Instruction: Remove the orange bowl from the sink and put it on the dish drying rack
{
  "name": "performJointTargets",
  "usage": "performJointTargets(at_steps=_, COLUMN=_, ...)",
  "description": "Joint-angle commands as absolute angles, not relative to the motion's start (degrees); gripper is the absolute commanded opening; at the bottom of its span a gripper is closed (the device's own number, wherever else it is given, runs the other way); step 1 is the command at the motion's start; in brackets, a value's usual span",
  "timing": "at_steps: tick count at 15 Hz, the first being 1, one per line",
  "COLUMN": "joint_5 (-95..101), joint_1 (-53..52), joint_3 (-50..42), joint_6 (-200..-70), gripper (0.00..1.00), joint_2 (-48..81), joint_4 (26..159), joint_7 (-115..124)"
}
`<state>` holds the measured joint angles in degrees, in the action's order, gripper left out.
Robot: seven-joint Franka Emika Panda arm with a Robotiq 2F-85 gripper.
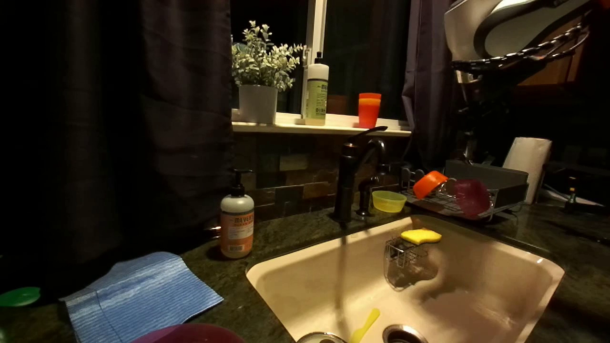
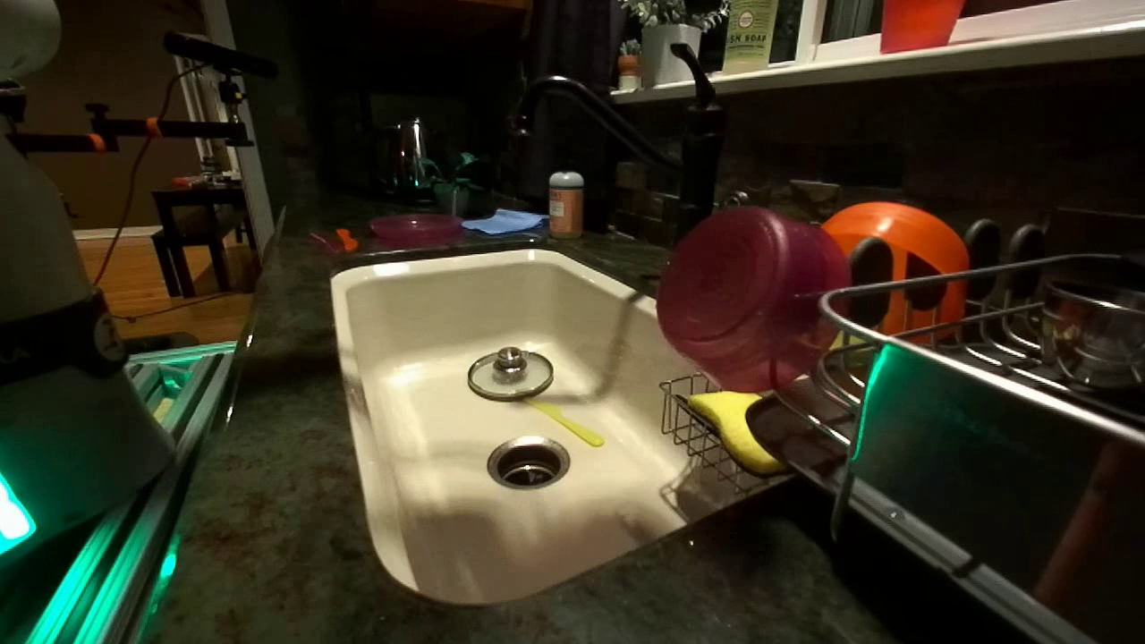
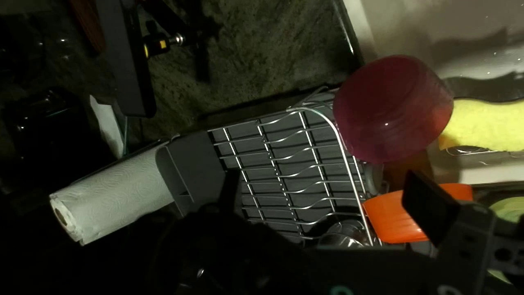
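Hovering over the dish drying rack (image 3: 292, 168), the gripper (image 3: 321, 176) is holding its 2 fingers (image 3: 430, 209) wide apart. At the rack's end nearest the sink (image 2: 394, 358), the orange bowl (image 1: 430, 185) is resting tilted by the rim; in the wrist view 1 finger is overlapping it, and the angle is leaving contact unclear. Near it, a purple bowl (image 2: 751, 295) is leaning at the same end. Next, a yellow sponge (image 2: 738, 429) is sitting on a wire caddy (image 2: 693, 438) inside the sink. Farther along its floor, past the drain (image 2: 528, 463), a yellow-green utensil (image 2: 568, 423) is lying with 1 end at a glass lid (image 2: 510, 376). Beyond the far rim, a soap bottle (image 2: 565, 207) is standing near a blue cloth (image 2: 504, 221), and a purple dish (image 2: 416, 228) is lying just beside that cloth.
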<state>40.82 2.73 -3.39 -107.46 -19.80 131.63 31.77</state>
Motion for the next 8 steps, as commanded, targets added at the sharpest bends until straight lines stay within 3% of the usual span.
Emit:
performJointTargets(at_steps=1, joint_5=37.5, joint_1=4.8, joint_3=-4.8, joint_6=-112.5, gripper=1.0, joint_2=-26.1, joint_4=136.8, joint_7=28.2)
performJointTargets(at_steps=8, joint_5=28.5, joint_1=7.4, joint_3=-7.4, joint_6=-120.8, gripper=1.0, joint_2=-29.7, joint_4=140.9, joint_7=19.9)
